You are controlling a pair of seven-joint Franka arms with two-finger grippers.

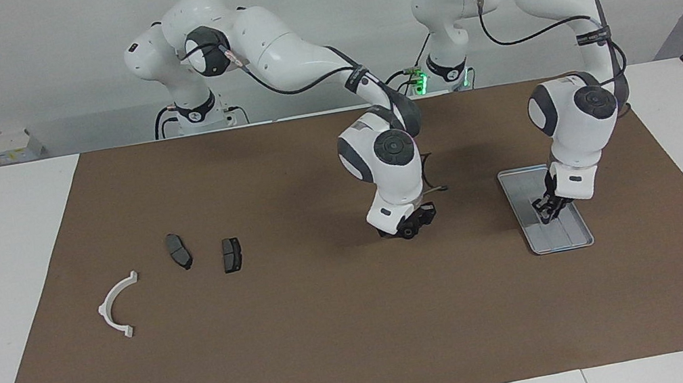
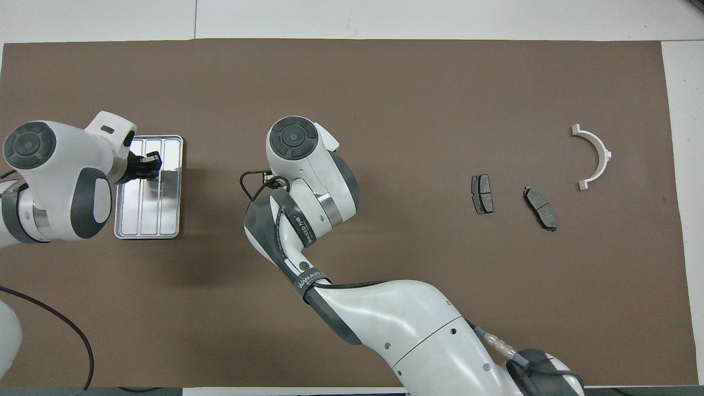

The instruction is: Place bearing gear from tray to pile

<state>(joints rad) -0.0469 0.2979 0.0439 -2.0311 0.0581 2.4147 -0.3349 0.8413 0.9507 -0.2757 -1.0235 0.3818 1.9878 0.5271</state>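
Note:
The silver-grey ridged tray (image 1: 569, 236) lies on the brown mat toward the left arm's end of the table; it also shows in the overhead view (image 2: 149, 217). My left gripper (image 1: 547, 212) points down into the tray, its tip above the tray floor (image 2: 147, 166). No bearing gear shows apart from the dark gripper tip. The pile lies toward the right arm's end: a white half-ring bracket (image 1: 117, 305) and two dark brake pads (image 1: 179, 251) (image 1: 231, 254). My right gripper (image 1: 412, 225) hangs low over the middle of the mat, between tray and pile.
The brown mat (image 1: 338, 343) covers most of the white table. The right arm's wrist hides its gripper in the overhead view. The half-ring (image 2: 597, 155) and the pads (image 2: 482, 193) (image 2: 540, 207) lie apart from one another.

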